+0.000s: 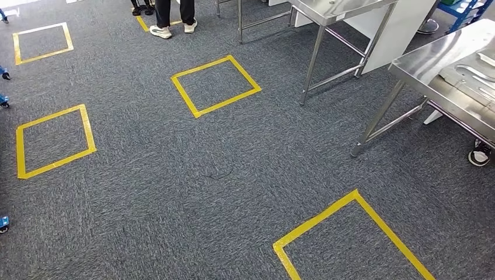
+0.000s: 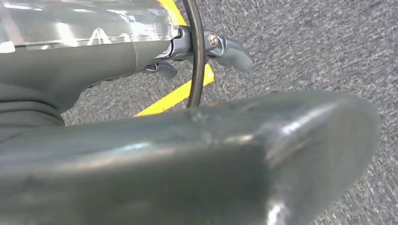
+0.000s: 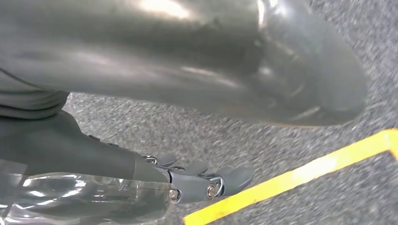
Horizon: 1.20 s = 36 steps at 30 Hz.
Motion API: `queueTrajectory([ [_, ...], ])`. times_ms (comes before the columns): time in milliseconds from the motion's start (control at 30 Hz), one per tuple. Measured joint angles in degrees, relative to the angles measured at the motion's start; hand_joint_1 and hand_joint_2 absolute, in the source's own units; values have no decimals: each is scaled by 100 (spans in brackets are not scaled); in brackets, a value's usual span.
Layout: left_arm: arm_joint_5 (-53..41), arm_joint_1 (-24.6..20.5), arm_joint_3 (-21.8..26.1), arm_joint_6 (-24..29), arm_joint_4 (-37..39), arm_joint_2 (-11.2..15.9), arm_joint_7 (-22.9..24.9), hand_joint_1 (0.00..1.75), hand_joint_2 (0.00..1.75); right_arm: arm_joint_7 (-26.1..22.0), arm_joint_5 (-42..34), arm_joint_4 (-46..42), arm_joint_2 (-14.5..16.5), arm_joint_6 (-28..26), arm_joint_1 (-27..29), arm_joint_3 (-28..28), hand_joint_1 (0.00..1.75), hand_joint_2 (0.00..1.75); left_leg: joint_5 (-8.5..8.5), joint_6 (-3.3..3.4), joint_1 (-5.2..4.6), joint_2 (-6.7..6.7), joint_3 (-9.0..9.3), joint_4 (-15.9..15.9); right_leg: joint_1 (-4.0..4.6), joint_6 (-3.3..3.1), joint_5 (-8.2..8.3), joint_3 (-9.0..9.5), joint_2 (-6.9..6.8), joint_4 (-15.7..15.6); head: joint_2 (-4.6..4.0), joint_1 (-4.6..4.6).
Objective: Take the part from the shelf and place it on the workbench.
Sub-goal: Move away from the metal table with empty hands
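Grey carpet (image 1: 175, 175) marked w/ yellow tape squares (image 1: 216, 86) takes up most of my head view; the squares look like standing marks, so I judge I am between stations, walking. Steel workbench (image 1: 435, 61) at upper right carries a pale moulded part (image 1: 476, 79) on its top; I cannot tell whether that is the task's part or another of the kind. A second steel table (image 1: 333, 11) stands farther back, w/ a person's legs and white shoes (image 1: 173, 26) beyond it. A blue shelf rack is to be seen at the top right. My left hand (image 2: 206, 49) hangs beside my body over the carpet, by a yellow tape line (image 2: 176, 96), fingers extended and nothing between them: slack, holding nothing. A black cable (image 2: 196, 51) crosses in front of it. My right hand (image 3: 202, 180) hangs likewise, above another tape line (image 3: 291, 178), fingers straight and slightly apart, holding nothing. Both arms down at the sides suits walking, not reaching. Est. stage: either heading to the shelf w/ the pick not yet made, or the part already set down; the pictures do not settle which.
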Motion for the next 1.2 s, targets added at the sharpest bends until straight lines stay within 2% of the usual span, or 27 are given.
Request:
queueTrajectory([
  [33,-14,-1,-2,-5,0,4,15,0,0,-12,15,0,-10,0,-19,2,0,0,14,39,0,-62,-15,-14,-3,29,-1,14,-39,-7,0,1],
  [67,-40,2,-10,-11,0,10,37,0,0,-23,31,0,-23,0,-37,4,0,0,33,76,6,-114,-17,-33,-15,64,-24,23,-5,9,0,1],
  [133,-106,-7,-43,-15,0,18,100,0,0,-41,60,0,-43,1,-47,9,0,0,78,155,24,-222,-11,-77,-38,113,-235,-76,242,270,0,2],
  [167,-145,-16,-65,-9,0,19,130,0,0,-40,77,0,-50,1,-38,11,0,0,98,186,25,-275,-13,-86,-48,124,-426,-217,415,580,0,2],
  [200,-180,-24,-90,-2,0,19,161,0,0,-31,98,0,-51,1,-27,13,0,0,109,206,15,-334,-31,-85,-46,121,-629,-411,527,974,0,2],
  [233,-211,-25,-118,5,0,20,184,0,0,-14,124,0,-52,0,-17,17,0,0,117,220,3,-400,-45,-82,-45,118,-780,-603,583,1354,0,2],
  [267,-239,-17,-146,12,0,20,202,0,0,5,147,0,-52,-1,-5,24,0,0,120,225,-10,-476,-52,-77,-44,111,-825,-739,609,1602,0,2],
  [300,-257,-4,-173,16,0,20,215,0,0,25,164,0,-52,-2,6,32,0,0,121,226,-19,-556,-53,-69,-43,99,-747,-777,624,1635,0,2],
  [333,-270,10,-195,18,0,20,219,0,0,44,179,0,-52,-5,14,41,0,0,120,225,-24,-638,-48,-60,-44,80,-560,-703,646,1435,0,2],
  [367,-282,19,-213,18,1,19,222,0,0,68,200,0,-52,-14,22,55,0,0,118,222,-26,-719,-42,-51,-43,54,-311,-541,711,1051,0,2],
  [433,-302,26,-250,17,6,12,242,0,0,140,256,1,-60,-53,31,87,0,0,116,192,-31,-864,-54,-29,-40,6,0,-237,950,334,0,2],
  [467,-313,31,-274,16,9,9,257,0,0,183,283,2,-64,-74,31,102,0,0,120,164,-26,-921,-72,-25,-30,-10,55,-162,1029,143,0,2],
  [500,-321,42,-297,17,13,5,275,0,0,225,299,3,-68,-89,31,113,0,0,129,128,-18,-978,-91,-28,-17,-24,43,-145,1049,89,0,2],
  [533,-327,60,-314,18,15,6,291,0,0,258,308,4,-67,-95,27,122,0,0,141,89,-8,-1039,-111,-39,-6,-42,60,-141,983,68,0,2],
  [567,-323,84,-326,18,17,6,308,0,0,300,313,4,-66,-99,25,132,0,0,143,59,-1,-1043,-121,-37,-13,-75,77,-125,914,38,0,1],
  [633,-301,128,-332,18,21,9,345,0,0,382,313,4,-65,-102,35,145,0,0,1,8,-11,-806,-215,163,-32,-157,112,-80,770,-39,0,0],
  [700,-276,135,-332,16,22,10,387,0,0,472,313,4,-68,-108,64,146,0,0,-371,-39,-7,-478,-515,809,-26,-212,115,-60,612,-70,0,-1],
  [767,-270,141,-332,15,22,5,417,0,0,549,313,3,-76,-110,82,146,0,0,-654,-89,25,-378,-845,1498,-7,-226,98,-65,446,-60,0,0],
  [800,-270,155,-332,14,23,2,428,0,0,574,313,2,-79,-110,83,146,0,0,-640,-108,41,-357,-879,1586,-2,-222,86,-64,369,-53,0,0],
  [833,-270,170,-332,14,23,1,434,0,0,594,313,2,-80,-109,79,146,0,0,-523,-120,52,-330,-793,1443,-1,-213,71,-58,295,-46,0,0],
  [900,-270,180,-333,15,24,2,439,0,0,616,313,2,-80,-109,70,146,0,0,-164,-113,60,-188,-354,640,-2,-176,27,-21,151,-26,0,-1],
  [967,-270,174,-334,16,24,3,439,0,0,628,314,2,-81,-109,64,146,0,0,24,-64,35,7,-33,56,13,-119,-18,27,30,-14,0,0],
  [1000,-270,173,-334,16,24,3,439,0,0,631,314,2,-82,-109,58,146,0,0,33,-33,16,48,2,-28,17,-87,-33,45,-21,-12,0,0],
  [1067,-272,183,-334,16,24,5,442,0,0,633,321,2,-82,-109,28,146,0,0,64,35,2,-46,-1,-49,13,-21,-55,76,-112,-19,0,0],
  [1100,-273,190,-335,17,25,5,435,0,0,639,331,2,-84,-109,13,147,0,0,85,72,11,-107,9,-81,0,11,-93,84,-64,11,0,1],
  [1133,-274,194,-337,18,25,6,427,0,0,646,343,3,-84,-109,4,148,0,0,108,111,23,-168,22,-111,-14,38,-188,47,64,125,0,2],
  [1200,-278,178,-344,19,26,4,398,0,0,663,368,7,-82,-102,11,148,0,0,141,163,33,-283,25,-143,-47,68,-534,-212,428,705,0,3],
])
